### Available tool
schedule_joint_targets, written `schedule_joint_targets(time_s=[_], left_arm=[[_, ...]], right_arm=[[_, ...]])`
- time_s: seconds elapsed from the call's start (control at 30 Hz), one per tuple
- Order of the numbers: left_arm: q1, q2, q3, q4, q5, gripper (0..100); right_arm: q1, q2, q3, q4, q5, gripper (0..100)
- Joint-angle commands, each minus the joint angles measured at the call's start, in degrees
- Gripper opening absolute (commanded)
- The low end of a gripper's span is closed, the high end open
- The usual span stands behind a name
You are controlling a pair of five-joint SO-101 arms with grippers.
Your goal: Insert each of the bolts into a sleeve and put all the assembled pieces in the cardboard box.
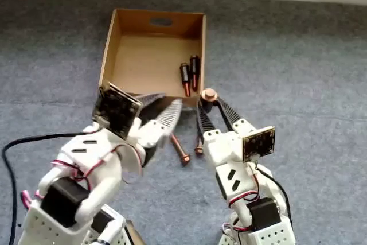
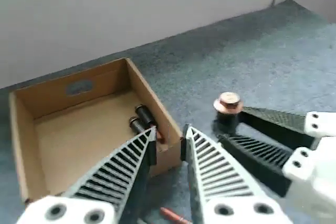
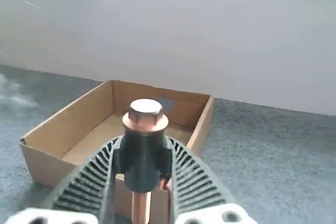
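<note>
Standing upright in the right end effector (image 3: 143,153) — sleeve (image 3: 143,165) with bolt (image 3: 145,115) inserted.

Grey carpeted surface (image 1: 309,55); plain pale wall (image 3: 210,35) behind.

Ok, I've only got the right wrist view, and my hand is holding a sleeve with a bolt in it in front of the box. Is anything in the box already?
Observer: Yes, two assembled pieces lie side by side in the cardboard box, near the wall on your arm's side.
Operator: Any bolts left out?
Observer: Two loose bolts lie on the carpet in front of the box.
Operator: And where's the left hand?
Observer: The left hand is open and empty, by the box's near wall.
</note>
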Motion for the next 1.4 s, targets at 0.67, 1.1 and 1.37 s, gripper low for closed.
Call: schedule_joint_targets(time_s=[0.67,1.1,1.37], left_arm=[[-30.0,-0.5,39.7,-8.1,-18.8,1],[-26.3,-0.5,45.0,-11.5,-19.1,1],[-26.3,-0.5,45.1,-11.4,-19.2,1]], right_arm=[[3.3,44.1,-50.7,10.2,-2.3,0.5],[-2.2,84.6,-71.5,10.0,-4.8,0.5],[-2.3,101.1,-84.4,10.0,-4.9,0.5]])
